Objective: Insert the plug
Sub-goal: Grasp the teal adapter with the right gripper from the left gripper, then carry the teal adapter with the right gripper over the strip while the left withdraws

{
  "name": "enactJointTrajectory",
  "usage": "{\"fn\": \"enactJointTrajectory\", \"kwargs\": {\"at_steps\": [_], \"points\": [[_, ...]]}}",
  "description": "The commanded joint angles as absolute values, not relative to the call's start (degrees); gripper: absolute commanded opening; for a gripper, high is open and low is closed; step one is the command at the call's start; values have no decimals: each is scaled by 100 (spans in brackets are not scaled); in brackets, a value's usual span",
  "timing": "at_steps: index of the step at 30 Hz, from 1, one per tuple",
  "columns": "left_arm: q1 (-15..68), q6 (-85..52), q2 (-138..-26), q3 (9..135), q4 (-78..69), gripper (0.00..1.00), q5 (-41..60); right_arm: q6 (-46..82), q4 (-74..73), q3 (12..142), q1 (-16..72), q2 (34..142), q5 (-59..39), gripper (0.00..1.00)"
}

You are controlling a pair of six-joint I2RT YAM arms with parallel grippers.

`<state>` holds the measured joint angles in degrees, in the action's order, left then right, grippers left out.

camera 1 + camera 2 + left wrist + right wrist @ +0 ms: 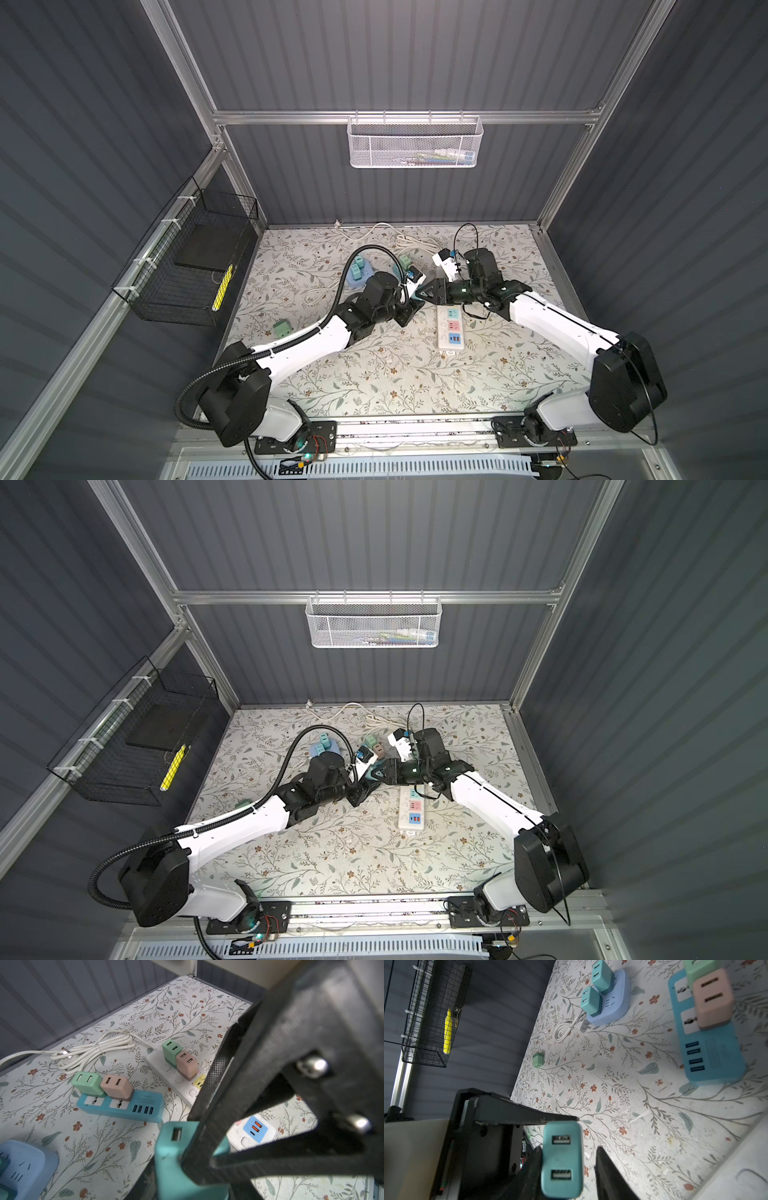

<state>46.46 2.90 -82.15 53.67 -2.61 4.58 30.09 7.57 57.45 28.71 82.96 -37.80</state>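
Plug point(561, 1159): teal block, two USB ports point(561, 1140) on one face. Left claw point(412, 300) pinches it clear of the surface point(374, 374). Right claw point(569, 1148) stands spread around it: one finger point(536, 1159) touching, the other apart. The left wrist view shows one port only.

Nothing reads clearly. The bright blue rectangular plastic power strip point(128, 1114) carries a small printed label point(148, 1099) beside its USB ports, too small and faint in the left wrist view to decipher.
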Motion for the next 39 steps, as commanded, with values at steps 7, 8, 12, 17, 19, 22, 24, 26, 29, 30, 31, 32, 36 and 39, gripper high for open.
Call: {"fn": "enactJointTrajectory", "kwargs": {"at_steps": [7,8,12,17,19,22,24,26,29,30,31,32,36,39], "points": [[4682,430,-8314,5651,-224,44,480,3044,633,5911,2925,8393,-3941,25],[4680,431,-8315,5664,-199,49,443,3036,633,5903,2920,8382,-3893,23],[4682,330,-8203,5676,-21,71,271,2984,649,5865,2932,8246,-3520,21],[4680,27,-7636,5495,59,84,269,2844,746,5805,2926,8003,-2622,21],[4680,-83,-7313,5361,88,87,90,2685,916,5807,2925,7923,-2081,20],[4685,-417,-6874,4992,-48,90,-831,2442,1064,5641,2916,7755,-1008,20],[4684,-928,-6673,4673,-158,97,-1743,2354,1065,5443,2894,7616,-443,19],[4676,-1502,-6505,4322,-261,100,-2600,2297,1023,5227,2879,7497,128,19],[4676,-2266,-6391,3956,-232,100,-3414,2251,977,5023,2859,7432,763,19],[4667,-2444,-6409,3900,-198,100,-3544,2235,950,4977,2864,7435,887,19],[4665,-2617,-6427,3854,-159,100,-3647,2211,910,4934,2865,7458,977,19],[4662,-2703,-6475,3837,-124,100,-3680,2214,880,4914,2864,7514,1066,19],[4667,-2773,-6702,3999,141,100,-3676,2222,777,4922,2860,7812,1200,19],[4663,-2749,-6776,4099,254,100,-3648,2265,739,4956,2856,7995,1203,19]]}}
